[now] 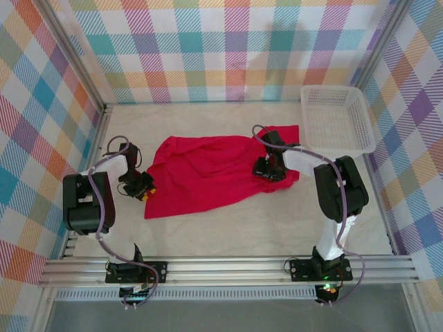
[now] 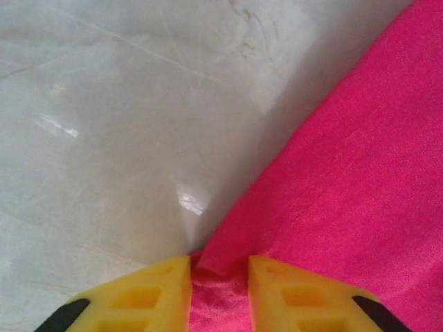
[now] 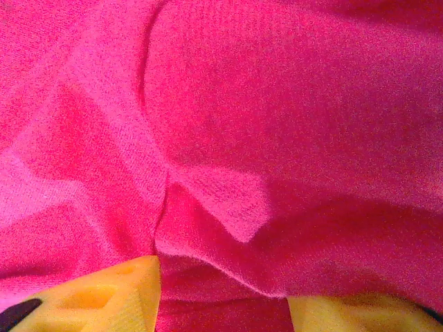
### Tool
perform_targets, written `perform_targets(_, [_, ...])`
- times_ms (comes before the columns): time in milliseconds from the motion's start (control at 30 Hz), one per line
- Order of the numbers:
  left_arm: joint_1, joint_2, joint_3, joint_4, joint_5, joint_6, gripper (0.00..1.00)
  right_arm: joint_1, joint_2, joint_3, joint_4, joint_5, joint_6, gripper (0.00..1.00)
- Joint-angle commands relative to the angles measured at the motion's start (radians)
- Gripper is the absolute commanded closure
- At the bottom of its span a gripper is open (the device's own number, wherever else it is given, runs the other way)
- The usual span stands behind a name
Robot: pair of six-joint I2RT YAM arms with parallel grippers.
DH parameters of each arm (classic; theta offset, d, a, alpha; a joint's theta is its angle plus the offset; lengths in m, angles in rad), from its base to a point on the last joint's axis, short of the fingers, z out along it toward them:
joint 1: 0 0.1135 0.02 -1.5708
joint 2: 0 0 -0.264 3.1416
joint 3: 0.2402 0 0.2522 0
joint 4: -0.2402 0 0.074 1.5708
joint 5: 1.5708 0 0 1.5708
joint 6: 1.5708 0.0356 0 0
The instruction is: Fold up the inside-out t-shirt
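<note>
Shirt (image 1: 208,173) lies rumpled mid-table (image 1: 277,228), red. Left gripper (image 2: 219,266) at its left edge: fingers (image 2: 156,294) narrowly apart, cloth bunched between, can't tell if clamped. Right gripper (image 3: 223,277) on its right part: fingers (image 3: 114,294) spread, loose fold between them

t-shirt (image 1: 208,173) on table (image 1: 277,228) | basket (image 1: 337,117) behind-right | left pincer (image 1: 143,187) at shirt's left edge | right pincer (image 1: 266,171) on right end

I see my left gripper (image 2: 220,268), its yellow fingers (image 2: 149,297) pinching the edge of the bright red cloth t-shirt (image 2: 346,180); pale glossy tabletop (image 2: 104,138) lies left.
</note>
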Motion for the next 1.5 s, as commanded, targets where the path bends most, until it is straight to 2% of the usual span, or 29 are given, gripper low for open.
perform_targets(0, [-0.002,0.012,0.005,0.002,0.001,-0.007,0.84,-0.007,-0.032,0.004,-0.063,0.004,-0.016,0.49])
perform_targets(133, [-0.002,-0.003,0.016,-0.021,-0.021,-0.005,1.00,-0.007,-0.031,0.004,-0.060,-0.002,-0.014,0.50])
perform_targets(167, [-0.002,-0.005,0.019,-0.027,-0.026,-0.006,1.00,-0.007,-0.031,0.004,-0.060,-0.004,-0.016,0.50])
perform_targets(433, [-0.030,-0.053,0.066,-0.118,-0.090,-0.001,1.00,-0.007,-0.022,0.017,-0.066,-0.008,-0.022,0.50])
perform_targets(833, [-0.127,-0.114,0.146,-0.243,-0.262,-0.009,1.00,-0.007,-0.009,0.052,-0.100,-0.018,-0.044,0.50])
perform_targets(967, [-0.171,-0.145,0.202,-0.265,-0.250,-0.012,1.00,-0.007,-0.061,0.089,-0.155,-0.045,-0.071,0.49])
perform_targets(1100, [-0.175,-0.187,0.271,-0.280,-0.196,-0.011,1.00,-0.007,-0.175,0.092,-0.229,0.014,-0.112,0.46])
perform_targets(1233, [-0.175,-0.250,0.312,-0.300,-0.226,-0.001,1.00,-0.007,-0.250,0.050,-0.256,0.075,-0.151,0.46])
perform_targets(1467, [-0.175,-0.304,0.320,-0.322,-0.255,0.016,1.00,-0.026,-0.223,0.048,-0.261,0.197,-0.168,0.47])
